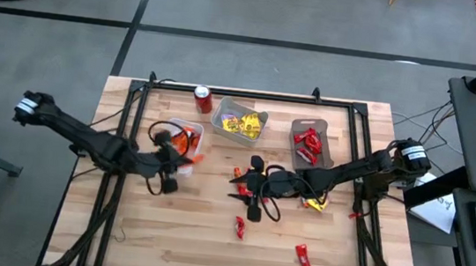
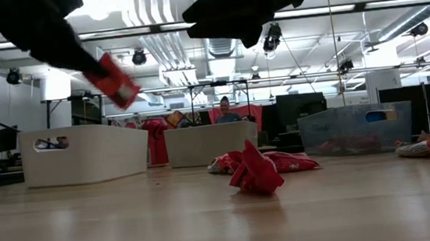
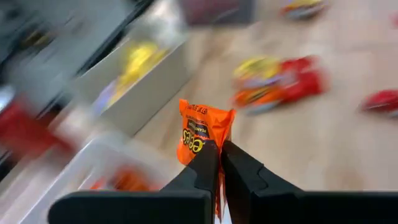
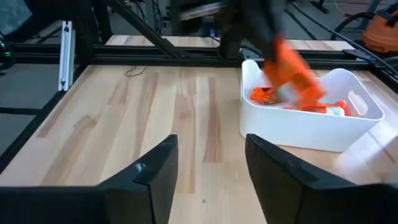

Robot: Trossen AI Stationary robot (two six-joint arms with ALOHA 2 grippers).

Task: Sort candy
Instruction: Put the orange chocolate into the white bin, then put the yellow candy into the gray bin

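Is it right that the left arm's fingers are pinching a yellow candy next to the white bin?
Not quite. The candy in the left gripper is orange, not yellow; the left wrist view shows its orange wrapper pinched between the shut fingers. It is indeed beside the white bin that holds other orange candies.

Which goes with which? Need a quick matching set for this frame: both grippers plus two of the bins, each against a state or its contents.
Column A
1. left gripper
2. right gripper
3. middle bin
4. right-hand bin

Column B
a. holds red candy
b. open, nothing between its fingers
c. shut on an orange candy
d. holds yellow candy

Pairs: 1-c, 2-b, 3-d, 4-a
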